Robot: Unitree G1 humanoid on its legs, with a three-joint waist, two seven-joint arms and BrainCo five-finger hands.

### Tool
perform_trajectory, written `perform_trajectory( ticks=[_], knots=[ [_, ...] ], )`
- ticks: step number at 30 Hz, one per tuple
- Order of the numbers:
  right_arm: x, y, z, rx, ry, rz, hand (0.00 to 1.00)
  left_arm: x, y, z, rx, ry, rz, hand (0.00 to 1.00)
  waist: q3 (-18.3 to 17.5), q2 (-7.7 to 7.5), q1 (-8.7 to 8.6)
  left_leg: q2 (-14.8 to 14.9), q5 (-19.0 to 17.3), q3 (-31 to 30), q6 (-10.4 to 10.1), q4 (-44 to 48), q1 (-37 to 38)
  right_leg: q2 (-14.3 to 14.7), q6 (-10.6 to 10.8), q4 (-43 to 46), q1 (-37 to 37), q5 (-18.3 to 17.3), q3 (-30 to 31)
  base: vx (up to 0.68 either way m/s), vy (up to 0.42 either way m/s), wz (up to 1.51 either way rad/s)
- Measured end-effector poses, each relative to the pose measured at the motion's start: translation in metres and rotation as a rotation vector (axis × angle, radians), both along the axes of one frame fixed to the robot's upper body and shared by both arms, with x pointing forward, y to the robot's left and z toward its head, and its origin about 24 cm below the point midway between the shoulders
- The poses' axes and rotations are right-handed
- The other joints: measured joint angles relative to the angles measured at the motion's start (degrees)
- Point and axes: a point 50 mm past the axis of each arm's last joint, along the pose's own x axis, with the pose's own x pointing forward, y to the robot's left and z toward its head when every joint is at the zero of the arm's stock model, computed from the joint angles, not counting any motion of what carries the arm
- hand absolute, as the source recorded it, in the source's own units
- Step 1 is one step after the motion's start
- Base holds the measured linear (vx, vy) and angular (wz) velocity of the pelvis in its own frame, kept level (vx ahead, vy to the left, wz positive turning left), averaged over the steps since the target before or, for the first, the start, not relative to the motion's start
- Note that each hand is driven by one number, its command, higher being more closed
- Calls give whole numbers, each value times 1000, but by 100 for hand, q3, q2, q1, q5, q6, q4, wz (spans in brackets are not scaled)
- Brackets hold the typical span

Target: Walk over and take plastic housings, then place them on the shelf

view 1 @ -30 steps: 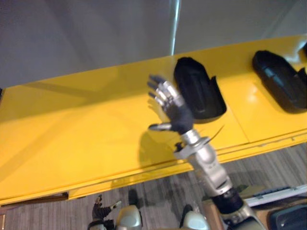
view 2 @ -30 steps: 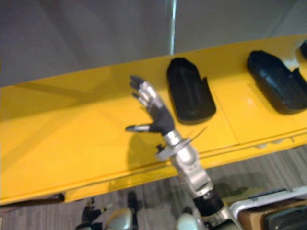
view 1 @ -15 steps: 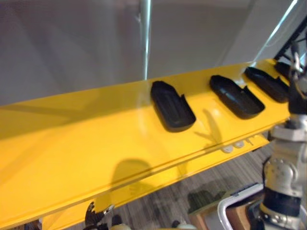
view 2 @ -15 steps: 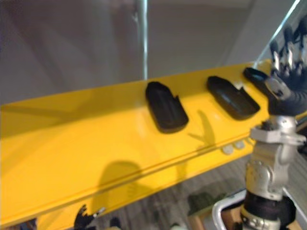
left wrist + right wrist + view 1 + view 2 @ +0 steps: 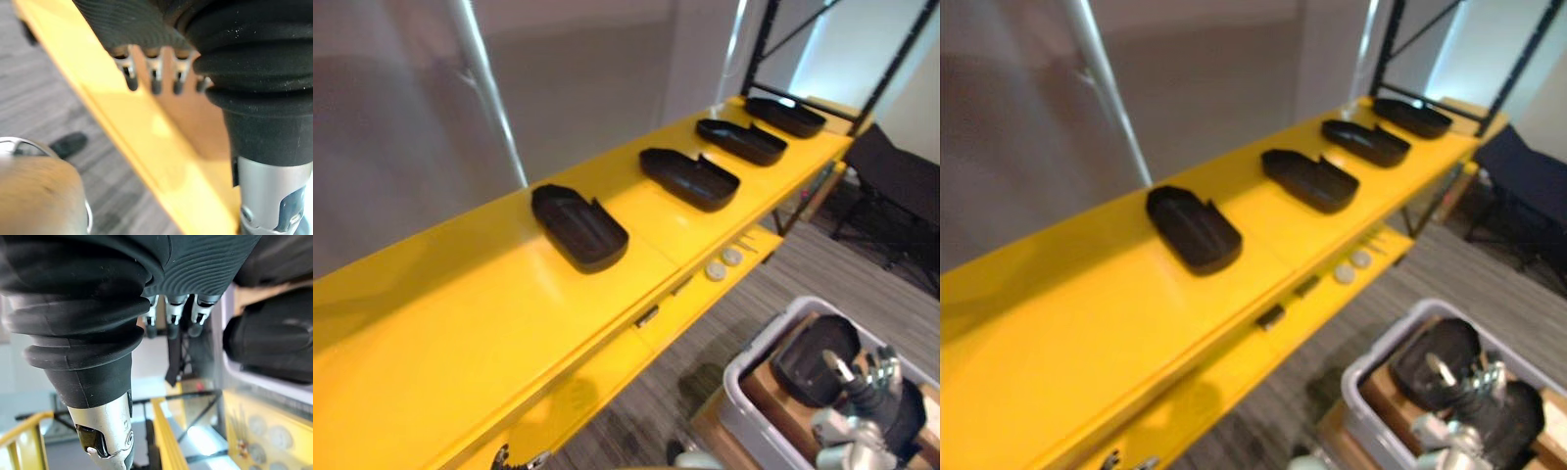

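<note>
Four housings point(image 5: 579, 227) line the shelf point(image 5: 440, 333), with more in the bin point(image 5: 741, 406) off its front edge, directly beneath the nearer right hand point(image 5: 864, 392), fingers slack and empty; left hand point(image 5: 154, 73) likewise empty.

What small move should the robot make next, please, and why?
Probably lower the right robot hand onto the black housing in the grey bin and curl round it: that hand is open above the bin, holding nothing, while four housings already lie on the yellow shelf.
</note>
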Motion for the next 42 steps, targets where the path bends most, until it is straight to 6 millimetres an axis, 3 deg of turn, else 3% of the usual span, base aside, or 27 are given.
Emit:
perform_trajectory(
  ticks=[5, 6, 7, 9, 12, 16, 19, 24, 26, 29, 30, 31, 32, 33, 36, 38, 40, 41, 42],
  knots=[
    [26, 18, 13, 4, -103, 124, 0, 5, -1, 1, -2, -3, -43, 0, 3, 53, 63, 2, -213, -149, -4, 206, -9, 36, -16, -15, -44, 92, 118, 102, 7, -15],
    [39, 24, 20, -2, -145, 174, 0, 9, 0, 2, -2, -20, -32, 0, 21, 53, 168, -8, -677, -787, 135, 790, -273, 64, -16, 15, -124, 115, 299, 104, 38, -71],
    [54, 30, 30, -23, -193, 237, 0, 12, -2, 3, -15, -38, -2, 0, 76, 120, 309, -7, -1132, -1528, 406, 1367, -534, 119, -3, -23, -146, 190, 508, 96, 54, -88],
    [74, 37, 45, -78, -249, 324, 0, 18, -9, 3, -46, -57, 33, 0, 182, 293, 466, -9, -1542, -2225, 408, 2009, -768, 172, 47, -12, -190, 237, 740, 51, 119, -76],
    [91, 47, 57, -101, -304, 393, 0, 22, -15, 3, -64, -79, 37, 0, 287, 427, 545, -96, -1953, -2358, 310, 2301, -834, 120, 127, -11, -202, 285, 796, 1, 172, -32],
    [92, 65, 54, -82, -299, 469, 0, 26, -9, 8, -38, -138, 46, 0, 380, 239, 688, -311, -2093, -2457, 350, 2481, -981, -104, 150, -34, -219, 297, 719, -35, 159, 2],
    [93, 75, 53, -59, -300, 540, 0, 30, -8, 11, -30, -156, 47, 0, 367, 208, 718, -405, -2158, -2686, 404, 2739, -1269, -212, 189, 14, -302, 264, 522, -18, 97, 38],
    [98, 86, 34, -62, -195, 564, 0, 61, -23, 24, -65, -289, 10, 0, 677, 288, 805, -391, -2393, -3261, 447, 3684, -1632, -97, 264, 705, -337, 25, 319, -41, 66, 31],
    [100, 87, 32, -52, -186, 517, 0, 68, -30, 27, -83, -310, -23, 0, 840, 325, 817, -311, -2663, -3275, 467, 3971, -1619, 12, 263, 969, -406, 26, 419, -137, 125, -32],
    [91, 88, 25, -15, -159, 467, 0, 75, -32, 29, -74, -300, -101, 0, 1064, 151, 832, -261, -2946, -2880, 614, 4455, -1635, -41, 221, 1032, -530, 93, 417, -232, 158, -82],
    [83, 87, 18, -8, -128, 460, 0, 77, -31, 29, -56, -290, -117, 0, 1084, 80, 799, -250, -3007, -2698, 720, 4498, -1634, -92, 0, 833, -572, 279, 341, -265, 150, -88],
    [73, 87, 10, 1, -84, 460, 0, 79, -30, 29, -45, -278, -119, 0, 1083, 71, 786, -175, -2946, -2479, 833, 4364, -1643, -119, -736, 576, -605, 185, 245, -267, 148, -85],
    [70, 88, 7, 4, -69, 464, 0, 78, -29, 29, -37, -270, -116, 0, 1086, 88, 770, -98, -2874, -2363, 900, 4258, -1627, -110, -875, 712, -663, 61, 111, -236, 117, -92],
    [63, 90, 2, 15, -47, 471, 0, 77, -25, 28, -16, -257, -106, 0, 1069, 58, 723, 45, -2695, -2157, 888, 4020, -1591, -95, -886, 1254, -930, 47, -230, -169, 89, -73],
    [58, 93, 1, 32, -44, 464, 0, 79, -20, 25, 7, -227, -108, 0, 1015, -100, 646, 66, -2135, -1791, 801, 3329, -1480, -228, -921, 2562, -1124, 25, -689, -42, 1, -55],
    [60, 95, 5, 36, -81, 459, 0, 80, -18, 26, 15, -226, -104, 0, 946, -245, 657, 52, -2049, -1545, 765, 3297, -1534, -433, -807, 2774, -1123, 96, -935, -10, -58, -77],
    [68, 98, 11, 34, -110, 468, 0, 77, -15, 23, 24, -205, -92, 0, 937, -114, 674, 7, -1867, -1597, 802, 2976, -1547, -251, -1336, 2234, -1269, 491, -1195, -47, -7, -108],
    [70, 100, 12, 33, -115, 476, 0, 74, -16, 21, 27, -192, -82, 0, 901, -43, 681, 107, -1688, -1502, 767, 2620, -1462, -67, -1429, 1522, -1107, 883, -1093, -55, -70, -105],
    [72, 101, 15, 28, -130, 477, 0, 72, -18, 20, 22, -186, -71, 0, 926, 55, 692, 227, -1514, -1306, 713, 2355, -1380, -106, -1490, 1713, -1071, 632, -1122, -60, -83, -85]
  ],
)
